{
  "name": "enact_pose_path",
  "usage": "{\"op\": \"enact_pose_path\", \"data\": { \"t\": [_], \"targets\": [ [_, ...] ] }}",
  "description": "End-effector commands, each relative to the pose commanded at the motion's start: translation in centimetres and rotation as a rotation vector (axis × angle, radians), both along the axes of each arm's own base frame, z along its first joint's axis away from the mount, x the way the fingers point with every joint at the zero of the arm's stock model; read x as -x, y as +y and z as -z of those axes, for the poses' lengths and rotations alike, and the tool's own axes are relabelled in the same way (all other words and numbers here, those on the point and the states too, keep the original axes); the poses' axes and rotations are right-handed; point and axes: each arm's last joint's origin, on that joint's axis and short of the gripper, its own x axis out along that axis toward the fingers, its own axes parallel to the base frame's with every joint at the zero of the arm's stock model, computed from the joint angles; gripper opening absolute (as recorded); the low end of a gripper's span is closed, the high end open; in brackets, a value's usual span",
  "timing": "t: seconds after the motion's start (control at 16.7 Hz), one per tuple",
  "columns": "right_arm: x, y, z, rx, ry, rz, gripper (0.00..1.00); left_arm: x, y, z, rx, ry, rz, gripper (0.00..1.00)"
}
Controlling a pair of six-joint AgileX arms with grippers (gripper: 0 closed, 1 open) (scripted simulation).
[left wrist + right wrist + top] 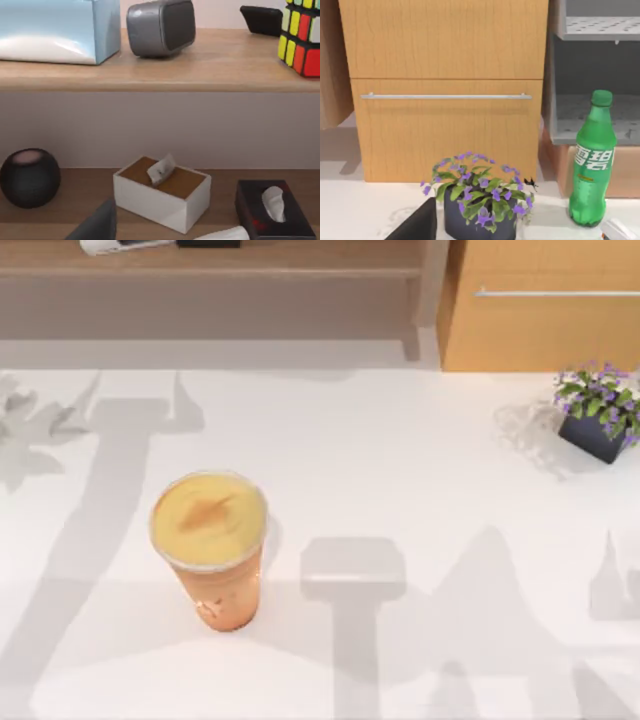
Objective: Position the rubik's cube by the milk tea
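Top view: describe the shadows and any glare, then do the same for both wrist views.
Top view: soft grey arm-shaped shadows cross the white table; the milk tea casts little. Left wrist view: a bright sheen on the pale blue box; the rubik's cube is evenly lit. Right wrist view: even light, faint highlights on the green bottle.

Bright light, soft grey table (400, 440) shadows

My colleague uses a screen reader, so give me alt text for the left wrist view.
A rubik's cube sits on a wooden upper shelf beside a grey speaker and a pale blue box. Below stand a black round speaker and two tissue boxes, white and black.
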Motion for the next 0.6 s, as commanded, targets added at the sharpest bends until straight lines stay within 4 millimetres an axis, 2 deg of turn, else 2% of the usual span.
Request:
{"op": "enact_pose_path", "data": {
  "t": [0.18,0.36,0.6],
  "targets": [
    [0.0,0.0,0.0,0.000,0.000,0.000,1.00,-5.2,-3.1,-2.2,0.000,-0.003,0.002,1.00],
    [0.0,0.0,0.0,0.000,0.000,0.000,1.00,-9.9,-6.5,-2.6,-0.003,0.002,0.003,1.00],
    [0.0,0.0,0.0,0.000,0.000,0.000,1.00,-13.8,-9.9,-2.3,-0.004,0.001,0.004,1.00]
  ]
}}
